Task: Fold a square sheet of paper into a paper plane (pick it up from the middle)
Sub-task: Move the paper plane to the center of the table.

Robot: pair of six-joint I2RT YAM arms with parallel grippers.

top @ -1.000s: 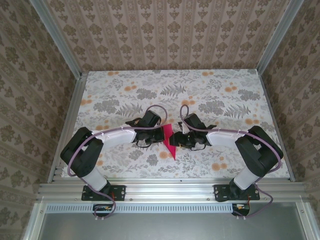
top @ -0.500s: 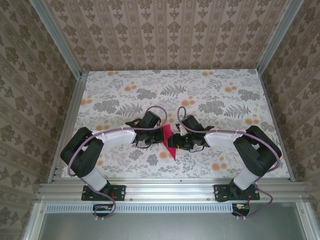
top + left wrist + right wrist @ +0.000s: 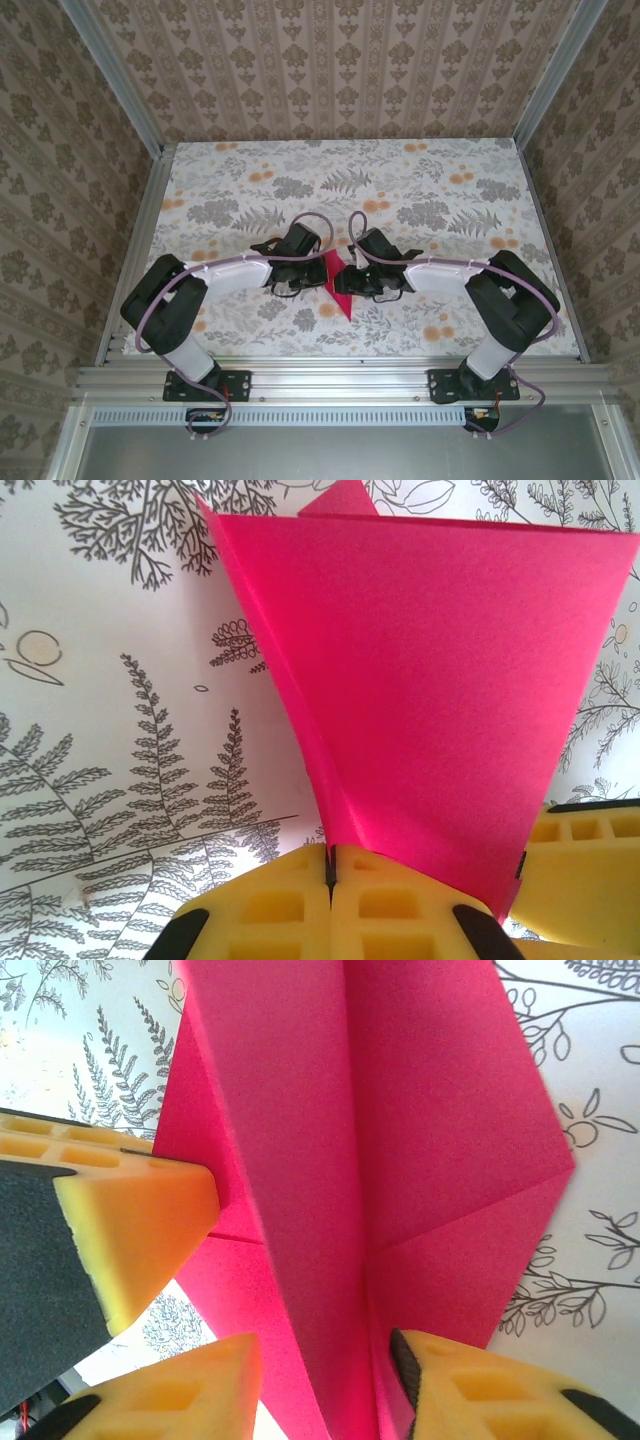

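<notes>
Cameras: one high overview, two close wrist views.
The top camera looks down from behind the arm bases over the whole worktop (image 3: 250, 180). Each wrist camera looks past the left fingers (image 3: 270, 910) or right fingers (image 3: 470, 1390), close to the pink paper (image 3: 337, 280) that all three views share.

folded paper (image 3: 337, 281): plain magenta-pink, no print. tablecloth (image 3: 420, 180): white ground, grey fern and leaf print, scattered orange flowers. wallpaper (image 3: 340, 70): beige-brown, striped damask motif. left gripper pads (image 3: 290, 910): yellow foam, black inserts. left arm (image 3: 225, 272), right arm (image 3: 440, 272): white links, black joints, lilac cables.

Half-folded magenta paper plane (image 3: 336, 282), pointed tip nearward.
</notes>
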